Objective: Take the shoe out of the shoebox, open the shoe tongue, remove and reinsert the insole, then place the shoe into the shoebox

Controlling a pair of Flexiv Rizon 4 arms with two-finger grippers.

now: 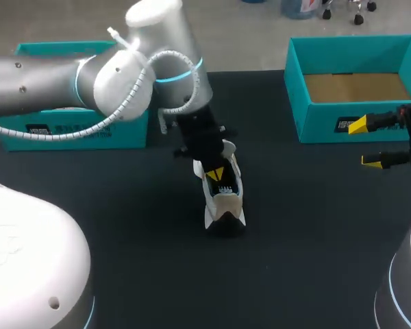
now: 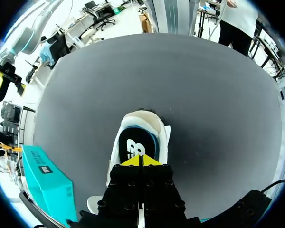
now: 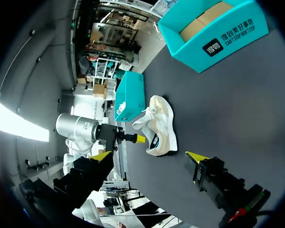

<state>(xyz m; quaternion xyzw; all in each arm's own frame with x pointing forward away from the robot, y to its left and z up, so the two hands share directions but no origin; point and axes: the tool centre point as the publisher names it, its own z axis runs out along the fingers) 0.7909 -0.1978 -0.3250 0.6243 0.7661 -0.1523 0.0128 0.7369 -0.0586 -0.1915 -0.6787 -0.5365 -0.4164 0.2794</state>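
Observation:
A white and beige shoe (image 1: 225,200) stands on the black table near the middle, heel toward me. Its black insole (image 2: 134,145) lies inside and shows through the opening. My left gripper (image 1: 214,174) is shut, its yellow tips pressed together at the heel end of the insole (image 2: 140,160). I cannot tell whether they pinch anything. The open teal shoebox (image 1: 315,127) stands at the far right with only brown cardboard inside. My right gripper (image 1: 364,144) hangs open just in front of that box, well to the right of the shoe (image 3: 164,123), nothing between its fingers.
A second teal box (image 1: 75,133) sits at the far left behind my left arm, and it also shows beside the left gripper (image 2: 45,175). Bare black tabletop (image 1: 308,226) lies between the shoe and the right gripper and along the front.

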